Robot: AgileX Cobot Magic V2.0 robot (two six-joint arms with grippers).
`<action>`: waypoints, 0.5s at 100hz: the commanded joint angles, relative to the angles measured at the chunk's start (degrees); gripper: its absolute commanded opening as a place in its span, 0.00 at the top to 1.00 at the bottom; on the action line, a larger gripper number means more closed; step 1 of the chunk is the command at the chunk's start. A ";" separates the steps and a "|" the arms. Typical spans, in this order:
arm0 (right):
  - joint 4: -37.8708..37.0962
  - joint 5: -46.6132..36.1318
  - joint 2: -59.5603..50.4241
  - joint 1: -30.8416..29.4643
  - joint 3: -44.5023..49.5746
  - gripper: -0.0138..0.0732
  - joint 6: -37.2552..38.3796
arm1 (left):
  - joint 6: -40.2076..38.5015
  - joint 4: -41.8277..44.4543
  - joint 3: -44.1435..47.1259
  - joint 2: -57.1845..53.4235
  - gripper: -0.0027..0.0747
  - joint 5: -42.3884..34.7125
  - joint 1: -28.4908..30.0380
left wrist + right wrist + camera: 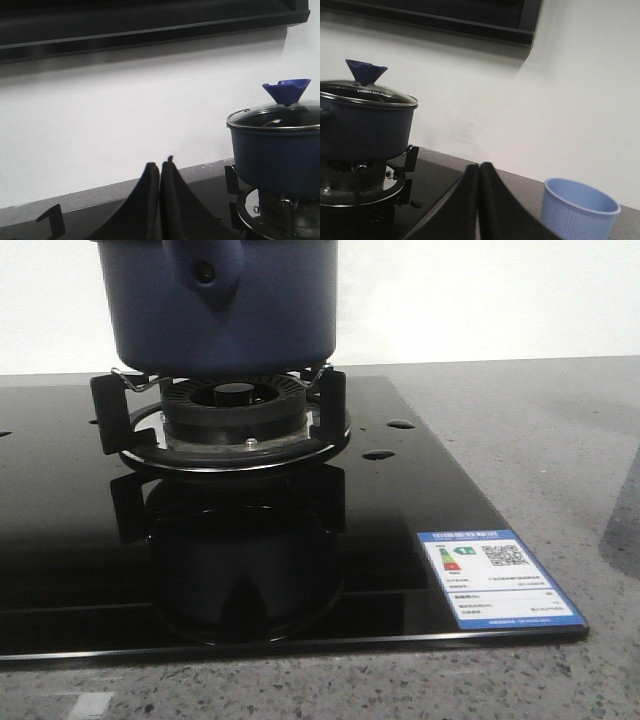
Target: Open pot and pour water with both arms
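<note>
In the front view, the pot [225,305] sits on the burner stand [225,420] of a black glass stove [400,530], which lies on a grey speckled desk [560,440]. The pot's handle lug with its hole faces the camera, and the top of the pot is cut off by the picture's edge. A white and blue energy label [497,578] is stuck on the near right corner of the glass. Neither arm shows in this view.

In the left wrist view, the left gripper [160,172] has its jaws clenched, the two dark fingers pressed flat together with nothing between them. The pot stands well apart from it on the burner, its glass lid [275,117] in place and a blue knob [287,91] on top. A white wall [125,125] rises behind, with a dark cabinet edge above.

In the right wrist view, the right gripper [480,172] is likewise clenched on nothing, fingers touching along their length. The pot sits on the burner to one side, lid on, knob up. A pale blue cup [577,210] stands on the desk on the gripper's other side, near the fingers and apart from the stove.
</note>
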 commanded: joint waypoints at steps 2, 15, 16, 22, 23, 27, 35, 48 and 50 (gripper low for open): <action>1.76 0.27 0.66 0.09 -1.63 0.90 0.01 | 0.01 -0.61 -1.50 -1.40 0.99 -4.38 0.16; 1.76 0.27 0.66 0.09 -1.63 0.90 0.01 | 0.01 0.12 -1.37 -1.40 0.99 -4.26 0.16; 1.76 0.27 0.66 0.09 -1.63 0.90 0.01 | -0.10 0.30 -1.29 -1.40 0.99 -4.10 0.16; 1.76 0.27 0.66 0.09 -1.63 0.90 0.01 | -1.19 1.70 -0.43 -1.40 0.99 -3.98 0.16; 1.76 0.27 0.66 0.09 -1.63 0.90 0.01 | -1.79 1.84 -0.12 -1.40 0.99 -3.98 0.27; 1.76 0.27 0.66 0.09 -1.63 0.90 0.01 | -3.57 3.34 0.87 -1.40 0.99 -3.98 0.53; 1.76 0.27 0.66 0.09 -1.63 0.90 0.01 | -9.77 6.69 4.29 -1.40 0.99 -4.19 2.50; 1.76 0.27 0.66 0.09 -1.63 0.90 0.01 | -18.55 10.46 9.56 -1.40 0.99 -4.70 7.01; 1.76 0.27 0.66 0.09 -1.63 0.90 0.01 | -19.22 10.56 10.35 -1.40 0.99 -5.10 7.59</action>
